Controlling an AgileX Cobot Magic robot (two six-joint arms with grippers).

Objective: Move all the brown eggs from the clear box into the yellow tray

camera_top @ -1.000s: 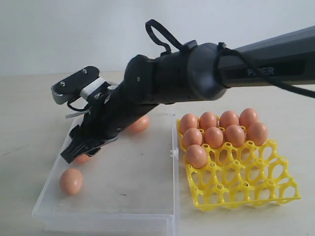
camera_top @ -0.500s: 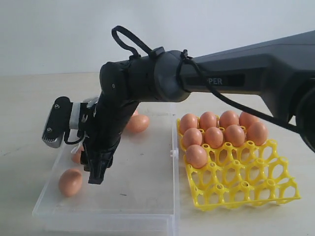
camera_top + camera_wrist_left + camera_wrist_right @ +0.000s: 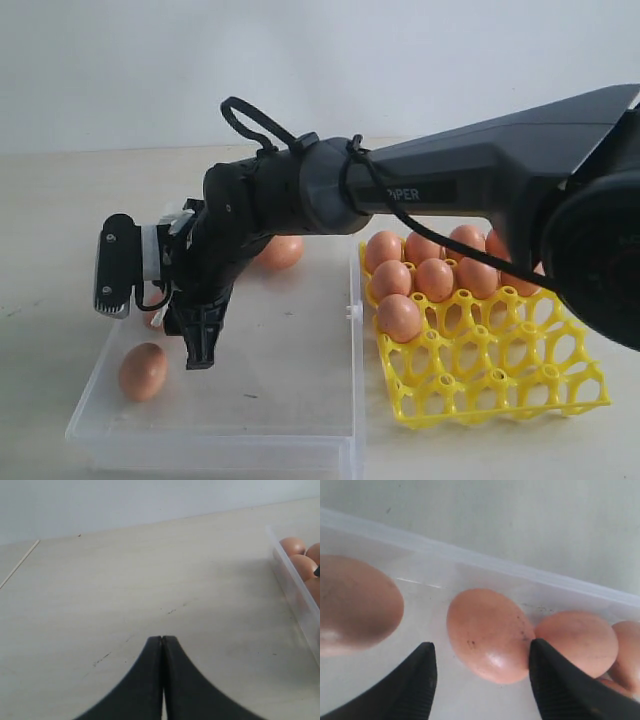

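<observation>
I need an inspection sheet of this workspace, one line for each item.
Surface: pale table, few faint marks.
Job's things: box holds loose eggs; tray, back cups hold eggs.
Clutter: nothing seen.
End effectors: right end effector open, astride one egg in the box; left end effector shut over bare table.
Cables: black cable looped over right arm.
Surroundings: plain wall.

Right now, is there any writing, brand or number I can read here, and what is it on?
"PPER": white letters on the right arm; the word's start is hidden.
Eggs, tray and box: no text to be seen.
Both wrist views: no text.
</observation>
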